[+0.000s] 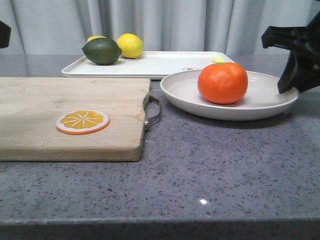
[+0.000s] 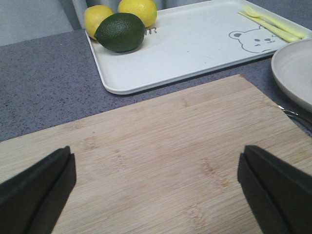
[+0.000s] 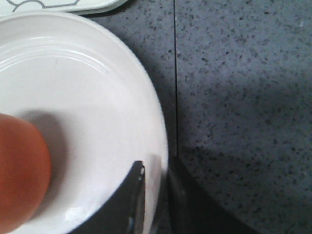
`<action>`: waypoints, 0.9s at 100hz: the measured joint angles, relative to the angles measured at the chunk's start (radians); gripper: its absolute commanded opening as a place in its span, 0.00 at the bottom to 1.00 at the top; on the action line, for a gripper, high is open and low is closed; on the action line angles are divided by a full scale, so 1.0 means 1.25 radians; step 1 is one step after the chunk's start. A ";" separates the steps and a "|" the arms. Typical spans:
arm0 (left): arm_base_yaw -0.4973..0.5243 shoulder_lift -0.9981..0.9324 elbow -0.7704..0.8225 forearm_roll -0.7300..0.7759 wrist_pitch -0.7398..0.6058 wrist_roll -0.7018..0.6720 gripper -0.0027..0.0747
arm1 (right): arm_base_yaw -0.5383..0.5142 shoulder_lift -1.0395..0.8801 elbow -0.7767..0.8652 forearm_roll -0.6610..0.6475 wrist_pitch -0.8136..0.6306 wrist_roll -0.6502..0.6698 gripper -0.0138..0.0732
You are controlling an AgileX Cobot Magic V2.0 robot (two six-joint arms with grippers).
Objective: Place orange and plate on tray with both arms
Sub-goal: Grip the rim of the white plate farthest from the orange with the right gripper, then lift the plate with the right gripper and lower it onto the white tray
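Note:
The orange [image 1: 223,83] sits in the off-white plate [image 1: 265,100], which stands just in front of the white tray [image 1: 160,64]. My right gripper [image 3: 156,168] is shut on the plate's right rim [image 3: 158,146], one finger inside and one outside; the front view shows this gripper [image 1: 292,85] at the rim. In the right wrist view the orange [image 3: 19,175] fills the lower corner. Over the wooden cutting board [image 2: 170,146], my left gripper [image 2: 156,161] hangs wide open and holds nothing. The tray [image 2: 195,48] with its bear drawing lies beyond the board.
A dark green avocado [image 1: 102,51] and two lemons [image 1: 130,45] occupy the tray's far left end; a yellow fork [image 2: 270,24] lies at its right end. An orange slice disc [image 1: 82,121] rests on the cutting board [image 1: 50,100], whose metal handle [image 1: 153,110] faces the plate.

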 measured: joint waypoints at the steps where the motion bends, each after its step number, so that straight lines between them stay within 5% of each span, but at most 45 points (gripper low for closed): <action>1: 0.000 0.000 0.000 0.000 0.000 0.000 0.86 | 0.000 0.000 0.000 0.000 0.000 0.000 0.17; 11: 0.000 0.000 0.000 0.000 0.000 0.000 0.86 | 0.000 0.000 0.000 0.002 -0.007 0.000 0.07; 58: 0.000 0.000 0.000 0.000 0.000 0.000 0.86 | 0.000 -0.040 -0.006 0.019 0.005 -0.001 0.09; 90: 0.000 0.000 0.000 0.000 0.000 0.000 0.86 | 0.000 -0.050 -0.184 0.042 0.073 -0.001 0.09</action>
